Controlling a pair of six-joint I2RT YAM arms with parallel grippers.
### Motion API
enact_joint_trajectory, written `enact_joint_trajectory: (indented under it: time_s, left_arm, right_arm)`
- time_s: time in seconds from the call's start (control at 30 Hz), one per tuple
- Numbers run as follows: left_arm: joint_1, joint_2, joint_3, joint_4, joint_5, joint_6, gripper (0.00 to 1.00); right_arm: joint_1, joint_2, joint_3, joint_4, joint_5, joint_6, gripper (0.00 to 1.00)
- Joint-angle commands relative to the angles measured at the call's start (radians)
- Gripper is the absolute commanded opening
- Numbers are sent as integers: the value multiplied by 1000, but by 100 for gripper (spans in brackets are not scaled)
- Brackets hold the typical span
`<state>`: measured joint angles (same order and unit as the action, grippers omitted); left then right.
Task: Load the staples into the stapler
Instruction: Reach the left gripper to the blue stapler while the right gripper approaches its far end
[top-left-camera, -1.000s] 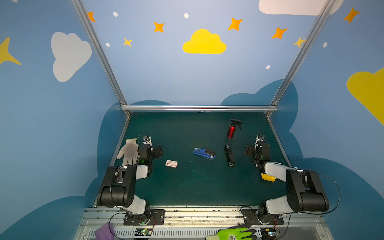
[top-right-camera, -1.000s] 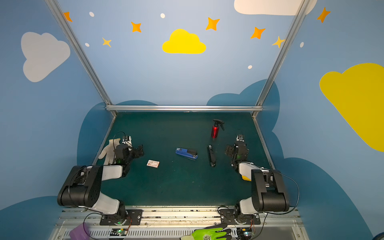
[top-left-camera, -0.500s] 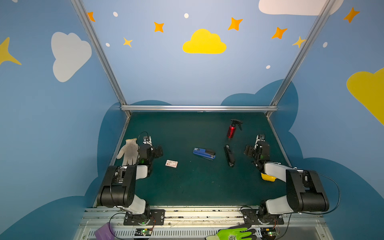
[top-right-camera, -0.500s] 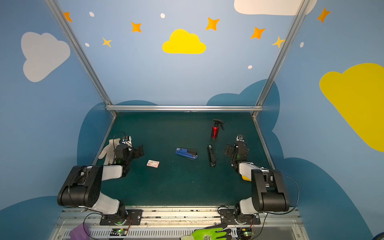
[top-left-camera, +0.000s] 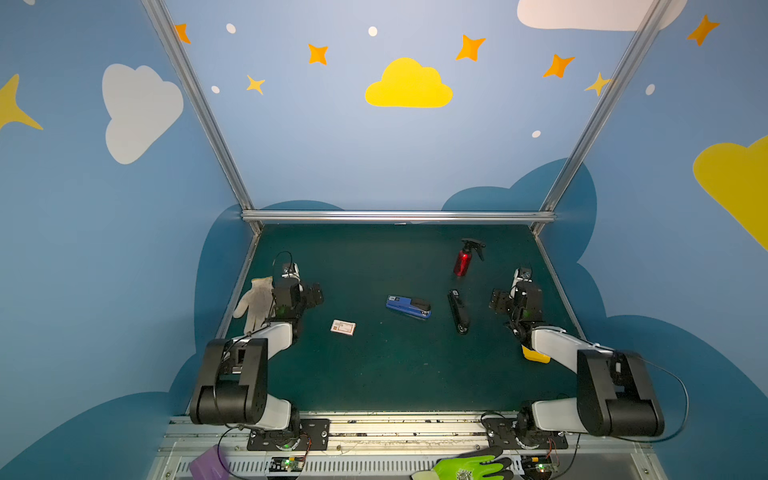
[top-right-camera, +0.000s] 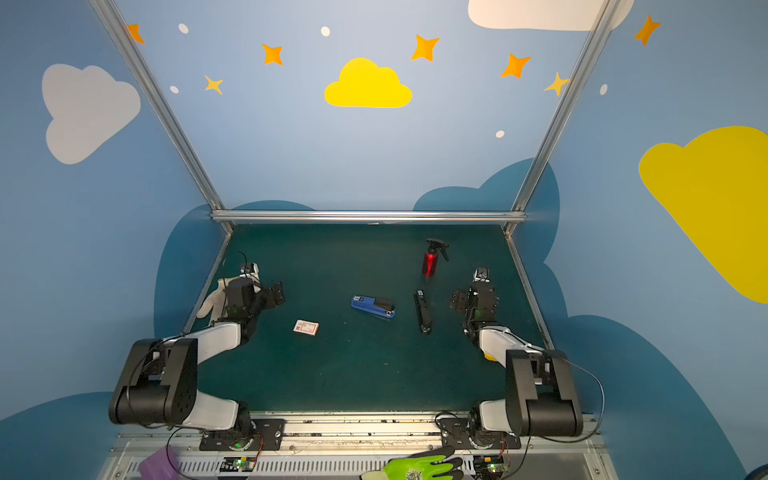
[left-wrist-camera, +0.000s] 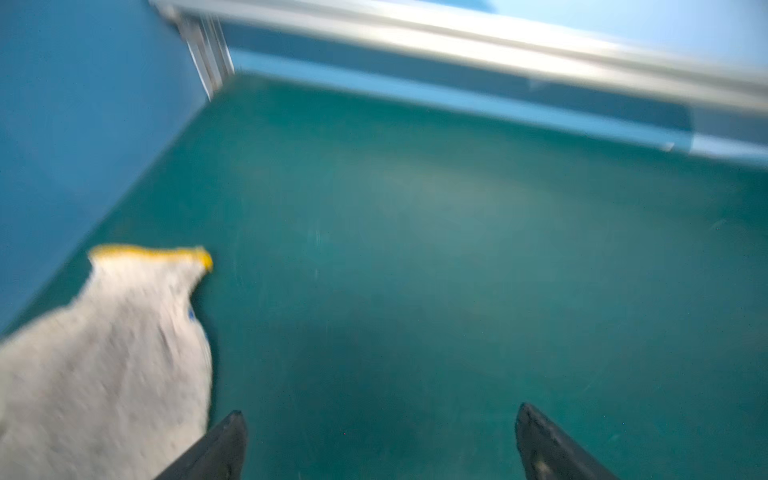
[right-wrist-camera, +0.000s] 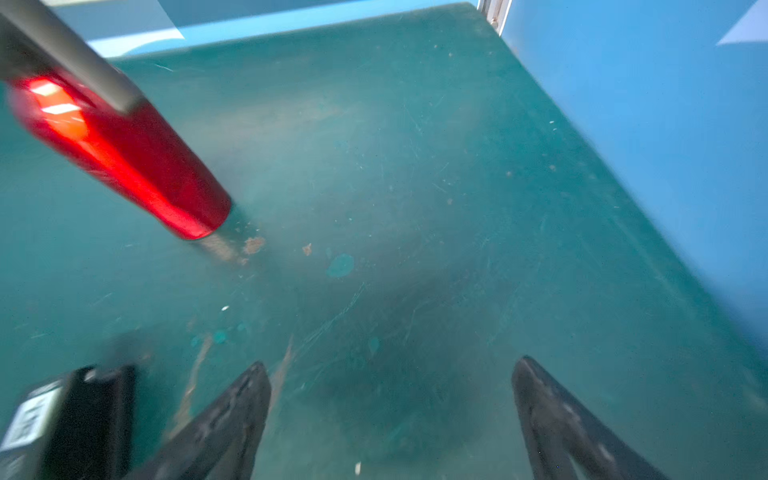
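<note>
— While both stand wide open and empty, why do the left gripper (top-left-camera: 312, 294) and right gripper (top-left-camera: 500, 301) sit at opposite sides of the mat (top-left-camera: 374, 374)?
— Ready poses, I'd judge; nothing's begun. The staples box (top-left-camera: 343, 327) lies nearer the left one, the blue stapler (top-left-camera: 408, 306) mid-mat.
— Box contents?
— It looks closed, so they're hidden. The stapler looks shut too.

Nothing is legible: the labels on the staples box (top-left-camera: 343, 327), the blue stapler (top-left-camera: 408, 306) and the black bar (top-left-camera: 457, 311) are too small.
</note>
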<state>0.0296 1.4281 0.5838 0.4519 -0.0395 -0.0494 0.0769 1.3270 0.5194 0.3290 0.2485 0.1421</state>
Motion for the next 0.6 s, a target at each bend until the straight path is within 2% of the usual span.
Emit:
enact_joint_trajectory:
  time_s: [0.0,0.07,0.1,0.13,0.17,0.2,0.23,0.27,0.33,0.37,0.43,0.57]
  left_arm:
    - [4,-86,66,-164,-21,-51,99]
    - [6,-121,100,-218,-38,-194,99]
    - [6,-131,125,-284,-95,-370,99]
    - [20,-137,148,-333,-72,-500,99]
    - [41,-135,164,-342,49,-528,99]
    - [60,-129,183,-350,148,-561,99]
    - [69,-118,209,-382,203,-617,99]
    - [70,-106,229,-404,262,-632,99]
    - [64,-78,260,-414,417,-580,99]
    - [52,-63,269,-411,474,-575,100]
    - [13,-47,290,-437,521,-550,95]
    - [-124,10,350,-500,568,-446,90]
  right_arm:
    - [0,-130,71,-152,31,40,92]
    - [-22,-189,92,-209,-20,104,92]
    - [-29,-212,103,-255,-28,176,92]
    - [-35,-231,111,-317,-5,288,97]
    - [-47,-241,109,-343,-18,387,98]
    - [-75,-252,100,-336,-154,411,97]
    - [-95,-261,84,-309,-275,426,95]
    - [-97,-271,71,-291,-333,449,92]
    - [-97,-298,51,-274,-441,454,82]
    - [-95,-319,48,-292,-483,457,74]
    - [-94,-354,52,-340,-553,454,66]
    - [-90,-414,54,-456,-695,382,62]
